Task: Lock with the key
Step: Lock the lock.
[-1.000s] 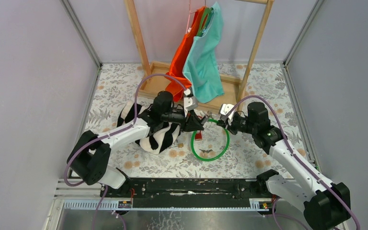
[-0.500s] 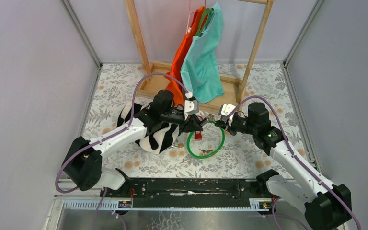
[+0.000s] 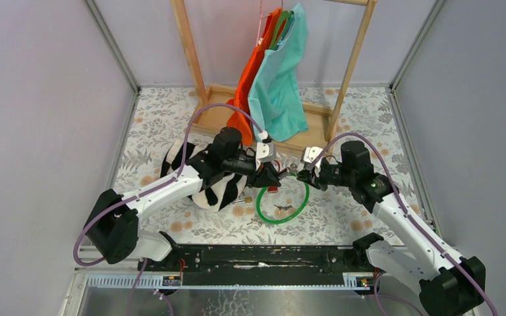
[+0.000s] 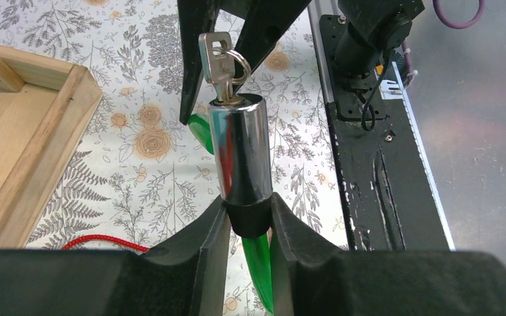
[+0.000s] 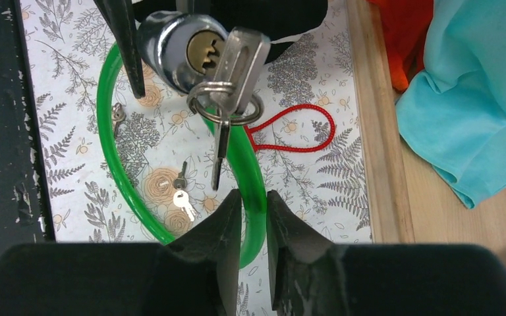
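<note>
1 key (image 5: 238,60) sits in the lock cylinder (image 4: 237,155) clamped by left fingers (image 4: 201,247); right fingers (image 5: 223,220), slightly apart, may snag its ring (image 5: 201,105).

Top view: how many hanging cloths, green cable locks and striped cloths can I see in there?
hanging cloths: 2, the orange cloth and the teal cloth
green cable lock: 1
striped cloth: 1
total: 4
</note>
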Motion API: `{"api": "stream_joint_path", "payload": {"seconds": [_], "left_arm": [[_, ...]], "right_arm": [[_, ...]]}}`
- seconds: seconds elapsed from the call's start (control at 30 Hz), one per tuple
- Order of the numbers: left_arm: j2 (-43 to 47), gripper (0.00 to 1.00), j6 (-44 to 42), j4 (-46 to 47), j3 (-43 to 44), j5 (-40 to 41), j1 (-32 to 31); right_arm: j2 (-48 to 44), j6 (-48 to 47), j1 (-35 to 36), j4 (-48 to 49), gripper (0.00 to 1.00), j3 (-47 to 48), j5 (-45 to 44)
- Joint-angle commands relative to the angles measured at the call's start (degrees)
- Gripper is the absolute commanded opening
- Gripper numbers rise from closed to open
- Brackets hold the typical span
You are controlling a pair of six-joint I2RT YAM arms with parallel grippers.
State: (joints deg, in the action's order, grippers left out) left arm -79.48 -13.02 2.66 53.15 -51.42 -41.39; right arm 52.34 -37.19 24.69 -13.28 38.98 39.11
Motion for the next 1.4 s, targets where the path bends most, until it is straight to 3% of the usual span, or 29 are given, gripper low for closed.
{"api": "stream_joint_path", "payload": {"seconds": [0.0, 0.47, 0.6, 0.83, 1.0, 1.27, 1.37], "left_arm": [[0.75, 0.00, -0.02, 5.72, -0.59, 1.44, -1.28], [1.62, 0.00, -2.62, 3.98, -0.59, 3.33, -1.20], [1.70, 0.00, -2.86, 4.08, -0.66, 3.69, -1.17], [1.76, 0.00, -3.93, 3.81, -0.75, 2.61, -1.26], [2.05, 0.00, -5.70, 3.12, -1.04, 2.12, -1.22], [2.30, 0.00, -7.42, 1.98, -0.59, 2.29, -1.26], [2.40, 0.00, -7.48, 1.82, -0.58, 2.48, -1.29]], "right_arm": [[-0.88, 1.85, 1.45, -0.70, 0.27, 4.01, 5.20], [-3.66, 0.76, 1.34, -12.15, 0.58, 7.06, -1.19], [-5.60, 0.02, 1.35, -17.04, 0.62, 8.58, -1.53], [-5.96, -1.33, 1.36, -21.79, 0.62, 16.65, -2.39], [-0.79, -2.10, 1.41, -24.35, 0.61, 23.72, -0.33], [6.60, 6.44, 1.37, -24.95, 0.52, 30.66, 6.51], [8.42, 13.42, 1.47, -23.41, 0.40, 31.95, 5.56]]}}
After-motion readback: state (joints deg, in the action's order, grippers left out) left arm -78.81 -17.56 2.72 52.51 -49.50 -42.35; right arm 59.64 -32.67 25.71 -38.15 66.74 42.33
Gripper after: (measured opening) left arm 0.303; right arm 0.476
